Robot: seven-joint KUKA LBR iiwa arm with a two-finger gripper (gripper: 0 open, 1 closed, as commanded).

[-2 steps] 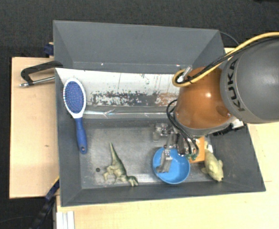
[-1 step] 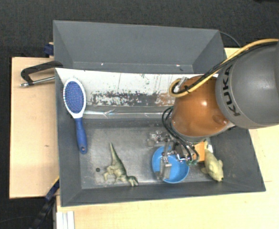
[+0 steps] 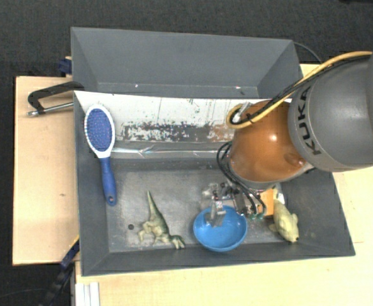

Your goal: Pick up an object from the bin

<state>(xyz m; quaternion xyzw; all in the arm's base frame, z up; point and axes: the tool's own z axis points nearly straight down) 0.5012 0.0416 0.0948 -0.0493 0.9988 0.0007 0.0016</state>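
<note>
Found the tool (image 3: 219, 209) down at the back rim of a round blue bowl (image 3: 227, 236), overlapping its hollow from above. Could not tell whether apart or together, nor whether truly touching the bowl; saw nothing clearly clamped in it. Made out only a small cluster of grey metal parts and thin wires there, under a glossy orange cover (image 3: 263, 148) at the wrist of the grey arm (image 3: 339, 116).

Placed the bowl at the front middle of the bin (image 3: 173, 62), open side up, on the floor near the front wall. Judged it smooth, plastic-looking, shallow and evenly rounded.

Noted just right of the tool a small orange piece (image 3: 267, 203), partly hidden under the wrist. Saw beside that a lumpy pale-yellow toy (image 3: 285, 223) near the front right corner, close to the bowl but apart from it.

Saw left of the bowl a greenish-tan toy dinosaur (image 3: 155, 228) with a long tail, lying flat on the scuffed grey metal floor, just short of the bowl.

Spotted well apart, at the left wall, a blue hairbrush (image 3: 101, 136) with a white-rimmed oval head of blue bristles, leaning up the wall with its handle down towards the floor.

Found the arm and cover blocking the bin's right back part.
</note>
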